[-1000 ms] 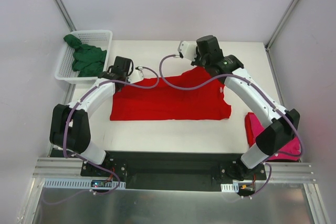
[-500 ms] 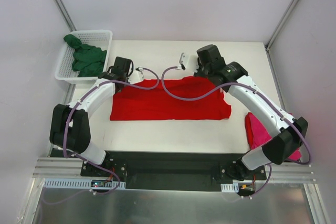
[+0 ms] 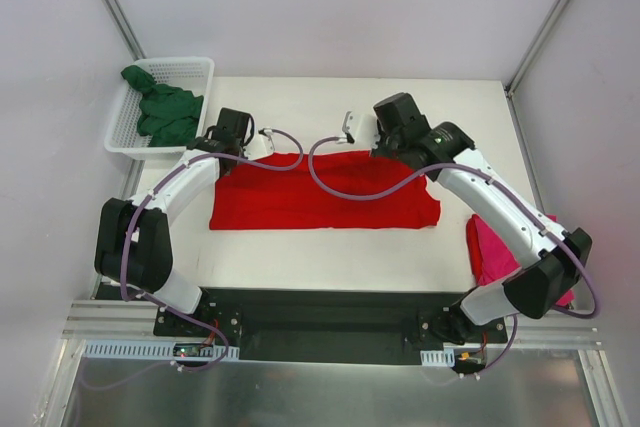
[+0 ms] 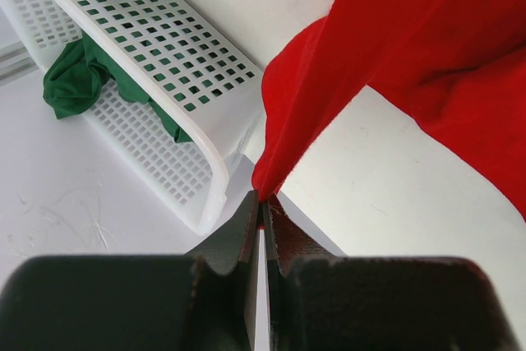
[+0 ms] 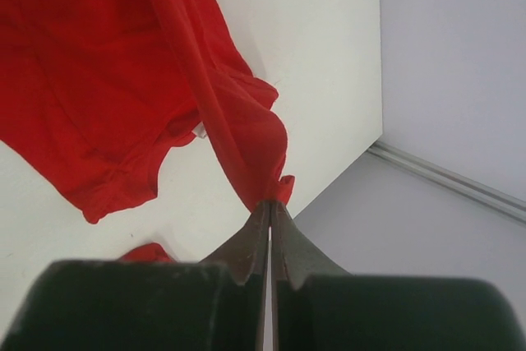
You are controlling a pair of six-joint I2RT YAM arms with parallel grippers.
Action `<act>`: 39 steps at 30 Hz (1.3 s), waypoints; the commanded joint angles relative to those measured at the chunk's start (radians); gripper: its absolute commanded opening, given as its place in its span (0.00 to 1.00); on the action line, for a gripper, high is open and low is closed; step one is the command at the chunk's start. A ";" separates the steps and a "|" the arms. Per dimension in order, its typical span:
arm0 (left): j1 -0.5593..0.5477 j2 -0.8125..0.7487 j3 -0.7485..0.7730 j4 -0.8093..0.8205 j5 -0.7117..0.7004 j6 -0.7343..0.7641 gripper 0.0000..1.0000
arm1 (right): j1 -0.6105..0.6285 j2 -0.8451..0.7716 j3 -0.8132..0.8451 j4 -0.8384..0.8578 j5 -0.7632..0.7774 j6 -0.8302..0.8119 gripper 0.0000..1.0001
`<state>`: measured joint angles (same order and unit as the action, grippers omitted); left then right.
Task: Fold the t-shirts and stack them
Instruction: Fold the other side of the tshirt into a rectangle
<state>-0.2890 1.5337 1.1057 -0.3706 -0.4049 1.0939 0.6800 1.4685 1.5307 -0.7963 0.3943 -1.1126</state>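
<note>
Desk (image 3: 300,262): white, w/ walls on three sides. Red tee (image 3: 320,202) is spread wide across the mid desk, near hem straight and parallel to the near edge, far edge pulled up at both ends.

Basket (image 3: 196,69): white mesh, at the far-left corner, hanging partly over the left edge. Green tee (image 3: 165,115) is bunched inside it, one bit draped over the far-left rim.

Pink tee (image 3: 483,245) is folded flat at the right edge, toward the near-right corner, partly hidden by the right arm. It's apart from the red tee.

L fingers (image 4: 246,232): pressed together, pinching the red tee's far-left corner. The cloth runs from the tips in a taut fold, basket just beside.

R fingers (image 5: 251,240): pressed together, pinching the tee's far-right end, a thin ridge of cloth stretching back from the tips. The rest lies flat on the desk.
</note>
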 commanded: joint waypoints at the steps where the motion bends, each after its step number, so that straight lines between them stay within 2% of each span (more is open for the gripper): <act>1: -0.012 -0.009 0.014 0.012 -0.006 0.014 0.00 | 0.013 -0.054 -0.015 -0.064 -0.017 0.027 0.01; 15: -0.058 -0.067 -0.078 0.009 0.003 0.000 0.00 | 0.030 -0.054 -0.056 -0.109 -0.052 0.069 0.01; 35: -0.065 -0.104 -0.176 -0.022 0.018 -0.006 0.00 | 0.055 -0.045 -0.095 -0.150 -0.087 0.106 0.01; 37: -0.065 -0.099 -0.176 -0.024 0.017 -0.006 0.10 | 0.056 -0.043 -0.096 -0.152 -0.087 0.106 0.01; 38: -0.065 -0.098 -0.173 -0.025 0.017 -0.005 0.21 | 0.058 -0.043 -0.096 -0.155 -0.086 0.106 0.02; 39: -0.065 -0.099 -0.173 -0.027 0.020 -0.002 0.47 | 0.059 -0.042 -0.098 -0.155 -0.083 0.106 0.15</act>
<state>-0.3416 1.4639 0.9333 -0.3725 -0.3977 1.0943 0.7284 1.4494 1.4410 -0.9253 0.3130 -1.0241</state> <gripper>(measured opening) 0.158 0.015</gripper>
